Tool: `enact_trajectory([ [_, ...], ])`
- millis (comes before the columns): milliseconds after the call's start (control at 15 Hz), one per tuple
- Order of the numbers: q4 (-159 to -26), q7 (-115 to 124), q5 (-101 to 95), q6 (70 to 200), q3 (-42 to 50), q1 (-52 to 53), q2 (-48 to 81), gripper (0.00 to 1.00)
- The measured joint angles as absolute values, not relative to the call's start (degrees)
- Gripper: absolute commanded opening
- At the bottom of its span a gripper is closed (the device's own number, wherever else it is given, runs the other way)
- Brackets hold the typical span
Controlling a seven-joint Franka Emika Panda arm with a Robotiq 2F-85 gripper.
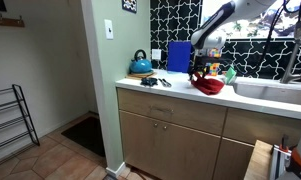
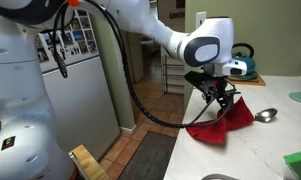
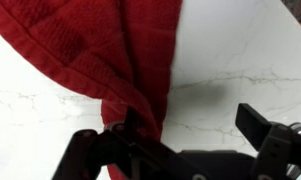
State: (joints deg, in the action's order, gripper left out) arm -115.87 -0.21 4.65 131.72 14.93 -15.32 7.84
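**A:** What stands at the left end of the worktop [image 1: 175, 91]?

**B:** A blue kettle [image 1: 140, 65], close to the left edge and toward the back wall. Just right of it, nearer the front edge, lie some small dark utensils [image 1: 156, 81], too small to tell apart. Behind them a blue board [image 1: 178, 57] leans upright against the back wall.

**A:** And further right?

**B:** The red cloth [image 1: 208, 86] lies bunched in a heap on the worktop, near the front edge and just left of the sink [image 1: 275, 92]. In an exterior view a spoon [image 2: 265, 115] lies on the worktop just beside the cloth's far corner.

**A:** Where is the pincer?

**B:** The gripper [image 1: 203, 72] hangs directly over the cloth, pointing down at it, in both exterior views.

**A:** Does it have hold of the cloth?

**B:** No. In the wrist view the gripper [image 3: 190, 122] has its jaws wide apart, with a strip of cloth and bare marbled worktop between them, and they clasp nothing. A fold of the cloth runs up against one finger [image 3: 125, 128] and touches it. The opposite finger stands over bare worktop, apart from the cloth.
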Motion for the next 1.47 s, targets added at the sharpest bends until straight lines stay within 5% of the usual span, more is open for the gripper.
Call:
enact_trajectory([
  [1467,-114.7,21.6,14.2,140.9,15.8,-16.4,10.7,1.0],
])
